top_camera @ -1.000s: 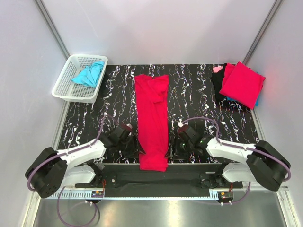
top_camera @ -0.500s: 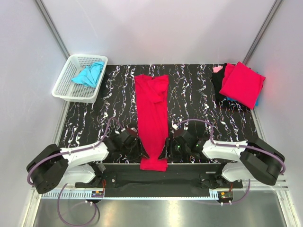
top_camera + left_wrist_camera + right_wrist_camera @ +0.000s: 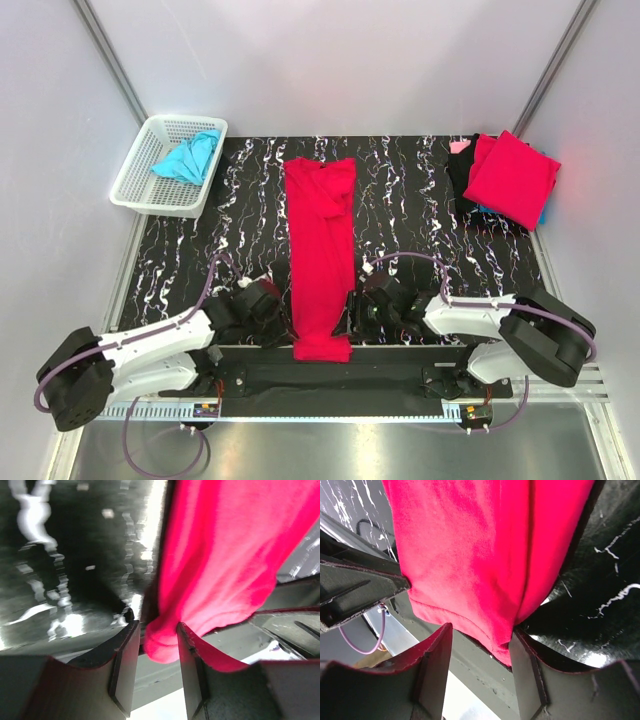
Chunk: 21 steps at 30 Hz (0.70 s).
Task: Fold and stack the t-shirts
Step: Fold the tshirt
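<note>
A crimson red t-shirt [image 3: 321, 240] lies folded into a long narrow strip down the middle of the black marbled table [image 3: 420, 230], its near end hanging over the front edge. My left gripper [image 3: 281, 322] sits low at that end's left corner. In the left wrist view the left gripper [image 3: 157, 627] is open with the red t-shirt [image 3: 220, 555] corner between its jaws, touching the right finger [image 3: 191, 675]. My right gripper [image 3: 352, 316] is at the right corner. There the right gripper [image 3: 482, 630] is open, the hem of the red t-shirt [image 3: 465, 555] resting against one finger [image 3: 527, 670].
A white lattice basket [image 3: 140, 185] at the back left holds a crumpled turquoise t-shirt [image 3: 188, 157]. At the back right a folded red shirt [image 3: 510, 178] tops a stack of folded clothes. A grey bar runs along the table's front edge under the grippers.
Both grippers have moved slightly to the left, the left one also nearer to the front edge, up against the red shirt's near corners. Both pairs of jaws have narrowed, the left more.
</note>
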Motion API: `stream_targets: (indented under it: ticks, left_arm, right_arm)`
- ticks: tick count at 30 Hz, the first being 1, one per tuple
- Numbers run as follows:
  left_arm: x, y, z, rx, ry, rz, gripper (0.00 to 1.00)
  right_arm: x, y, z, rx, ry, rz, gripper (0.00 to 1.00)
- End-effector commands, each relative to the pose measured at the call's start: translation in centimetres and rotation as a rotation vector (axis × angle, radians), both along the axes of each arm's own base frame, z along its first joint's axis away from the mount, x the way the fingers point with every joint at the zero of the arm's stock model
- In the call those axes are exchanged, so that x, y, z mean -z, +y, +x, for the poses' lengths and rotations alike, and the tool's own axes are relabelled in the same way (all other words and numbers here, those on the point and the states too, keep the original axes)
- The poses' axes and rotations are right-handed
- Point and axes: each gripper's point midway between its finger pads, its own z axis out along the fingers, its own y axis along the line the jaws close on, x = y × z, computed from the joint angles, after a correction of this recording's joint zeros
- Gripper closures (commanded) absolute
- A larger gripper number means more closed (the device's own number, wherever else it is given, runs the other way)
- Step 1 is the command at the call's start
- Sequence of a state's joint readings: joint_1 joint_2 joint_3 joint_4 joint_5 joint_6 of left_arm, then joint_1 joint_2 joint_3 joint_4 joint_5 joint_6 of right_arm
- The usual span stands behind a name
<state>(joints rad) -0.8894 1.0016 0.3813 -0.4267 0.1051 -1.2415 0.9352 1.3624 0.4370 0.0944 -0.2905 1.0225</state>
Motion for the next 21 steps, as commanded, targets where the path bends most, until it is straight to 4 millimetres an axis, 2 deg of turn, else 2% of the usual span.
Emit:
stream_targets:
  ticks: [1,7,14,21]
  left_arm:
    - [0.8,2.1,-0.2,-0.051,0.001,0.087,0.6]
    - [0.9,1.9,-0.6,-0.027,0.01,0.075,0.6]
    - [-1.1,-0.3,-0.9,0.053,-0.009,-0.028,0.57]
    - [-3.6,-2.9,-1.0,0.102,-0.051,-0.211,0.54]
  right_arm:
    - [1.1,-0.3,-0.4,-0.009,0.009,-0.036,0.44]
    - [0.9,-0.1,-0.5,-0.013,0.009,-0.033,0.45]
    - [0.8,-1.0,-1.1,0.005,0.015,-0.064,0.46]
    - [1.4,-1.7,-1.8,0.004,0.023,-0.084,0.46]
